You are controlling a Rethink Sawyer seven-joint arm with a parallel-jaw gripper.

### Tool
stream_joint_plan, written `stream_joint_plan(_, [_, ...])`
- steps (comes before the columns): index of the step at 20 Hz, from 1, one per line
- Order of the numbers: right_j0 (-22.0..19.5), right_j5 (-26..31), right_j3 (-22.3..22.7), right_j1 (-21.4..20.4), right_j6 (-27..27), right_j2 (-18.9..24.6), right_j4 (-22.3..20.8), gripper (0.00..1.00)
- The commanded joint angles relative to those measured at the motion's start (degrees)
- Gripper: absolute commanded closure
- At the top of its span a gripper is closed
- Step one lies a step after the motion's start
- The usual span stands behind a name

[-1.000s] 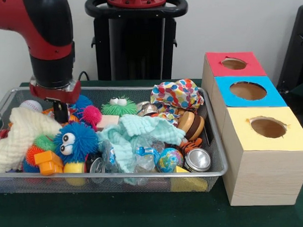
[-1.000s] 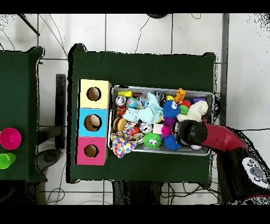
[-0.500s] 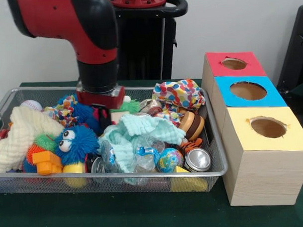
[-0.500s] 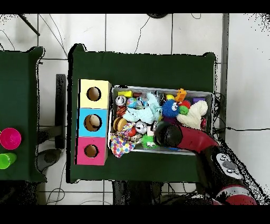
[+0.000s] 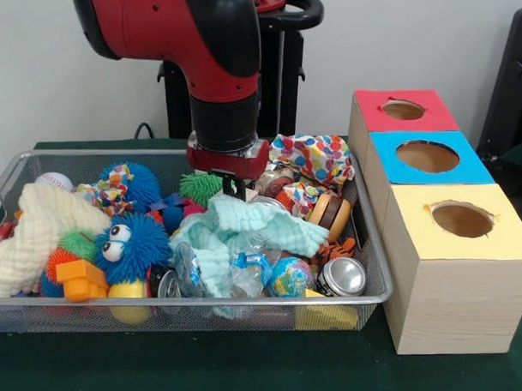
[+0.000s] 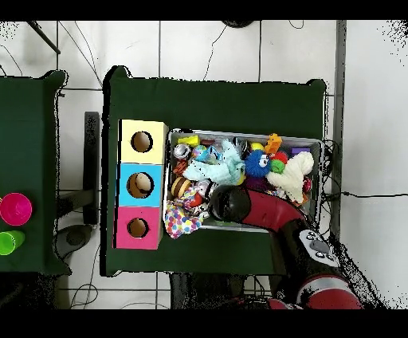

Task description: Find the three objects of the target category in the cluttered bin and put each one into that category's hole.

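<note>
- gripper (image 5: 235, 188) sits mid-frame in the cluttered bin (image 5: 42, 316); whether its fingers are open or shut is unclear, grip too.
- mint cloth (image 5: 245, 226) lies just below it; polka-dot cloth (image 5: 315, 157) to its right.

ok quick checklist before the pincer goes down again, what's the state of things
1. Pincer over the wire bin, not outside it: ok.
2. Pincer open or shut: cannot tell, its tips are hidden among the toys.
3. Anything already held: cannot tell.
4. Hole in the red-topped box unobstructed: ok.
5. Spot below free of cloth: not ok, the mint cloth lies right in front of the tips.
6. Target toy in sight: cannot tell, clutter covers much of the bin.
</note>
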Motion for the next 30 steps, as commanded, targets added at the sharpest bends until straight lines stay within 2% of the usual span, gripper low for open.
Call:
stream_joint_plan(1, [-1.4,6.4,2.0,0.4,7.6,-1.2,2.7,1.0])
stream_joint_plan(6, [1.2,10.6,4.2,-4.4,9.6,-1.6,5.1,1.0])
stream_joint_plan(8, [3.1,10.7,4.4,-5.6,10.7,-2.6,5.5,1.0])
stream_joint_plan(11, [3.1,8.0,2.1,-2.8,9.2,-3.6,4.4,1.0])
stream_joint_plan(16, [-1.8,6.9,-2.8,3.2,1.7,-5.5,-0.4,1.0])
stream_joint_plan(20, [-4.8,6.2,-4.6,5.4,-1.5,-5.1,-2.5,1.0])
stream_joint_plan(22, [-5.1,7.0,-4.1,4.7,-1.5,-4.7,-2.6,1.0])
stream_joint_plan(26, [-3.6,9.1,-1.0,-0.1,1.5,-3.2,-0.5,1.0])
stream_joint_plan(30, [-2.0,9.1,-0.9,-2.8,4.0,-1.8,1.7,1.0])
